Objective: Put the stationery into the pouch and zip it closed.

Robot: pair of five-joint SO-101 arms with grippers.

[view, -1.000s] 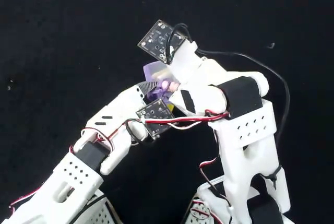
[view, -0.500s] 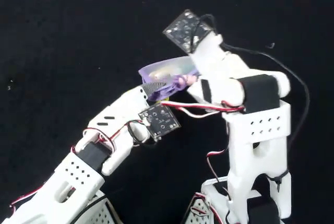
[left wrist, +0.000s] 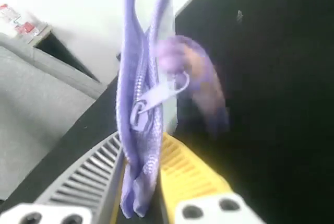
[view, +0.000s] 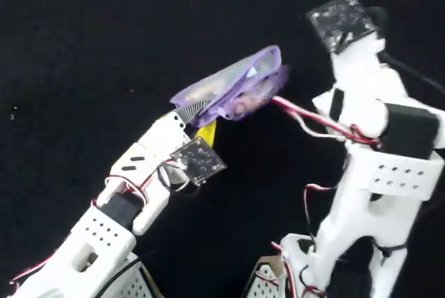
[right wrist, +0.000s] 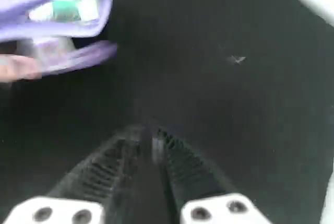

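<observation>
High view: left gripper [view: 199,121] clamped on near-left end of pouch [view: 233,89], pouch held lifted over centre of table [view: 83,69]; likely anchoring fabric against zip pull. Right gripper [right wrist: 150,135] closed, empty, well apart to right. Inside pouch, behind clear panel: green item [right wrist: 67,9], probably stationery. Zipper pull [left wrist: 166,89] hanging near left grip; zip state unclear.

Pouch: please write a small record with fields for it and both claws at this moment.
pouch: purple, held up over the black table
left claw: shut on one end of the pouch
right claw: shut, holds nothing, apart from the pouch
zipper pull: hangs beside the teeth
zip closed: cannot tell
</observation>
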